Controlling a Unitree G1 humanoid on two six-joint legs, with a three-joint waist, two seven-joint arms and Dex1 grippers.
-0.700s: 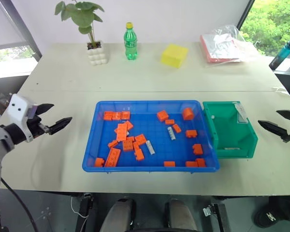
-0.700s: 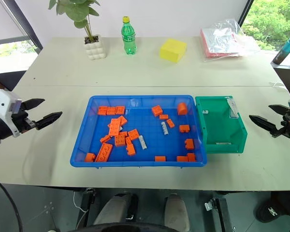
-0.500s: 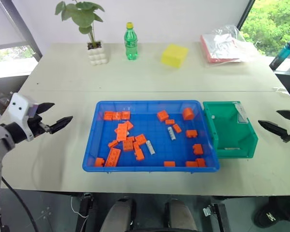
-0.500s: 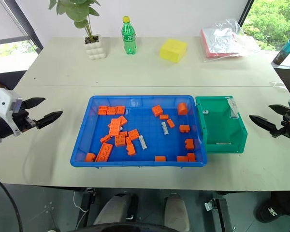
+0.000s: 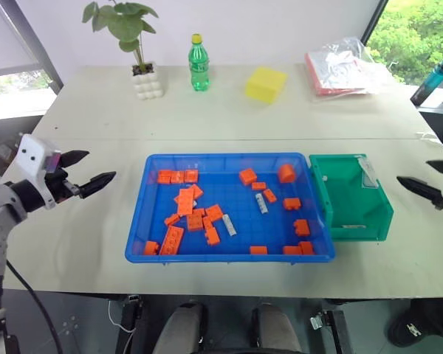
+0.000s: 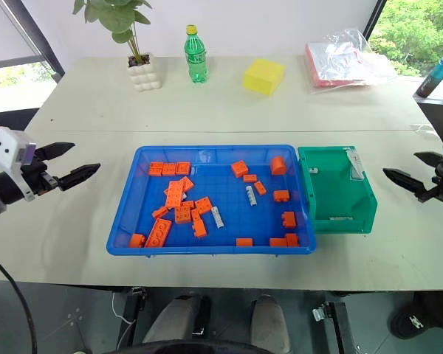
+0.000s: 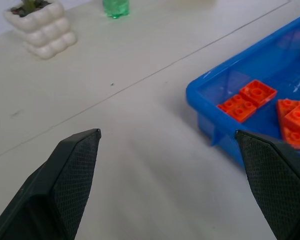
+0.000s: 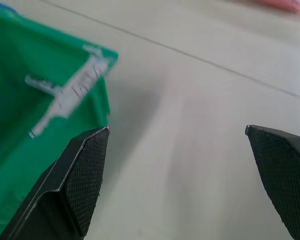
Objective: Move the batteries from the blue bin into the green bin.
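The blue bin (image 5: 140, 221) lies mid-table with several orange bricks (image 5: 185, 201) scattered in it. Two silver batteries lie among them, one (image 5: 261, 203) right of centre and one (image 5: 229, 225) nearer the front. The green bin (image 5: 387, 210) stands against the blue bin's right side; small pale items (image 6: 314, 170) in it are too small to identify. My left gripper (image 5: 100, 165) hovers open over the table left of the blue bin, whose corner shows past its fingers (image 7: 75, 170). My right gripper (image 5: 413, 171) hovers open right of the green bin, whose labelled corner (image 8: 75, 95) is close by.
Along the table's far side stand a potted plant (image 5: 146, 80), a green bottle (image 5: 198, 65), a yellow block (image 5: 266, 83) and a plastic bag (image 5: 340, 66). A dark bottle (image 5: 431, 82) stands at the far right. Bare tabletop lies left of the blue bin and right of the green bin.
My left gripper has edged slightly forward and toward the blue bin. My right gripper has drifted a little outward. Bins and their contents have not moved.
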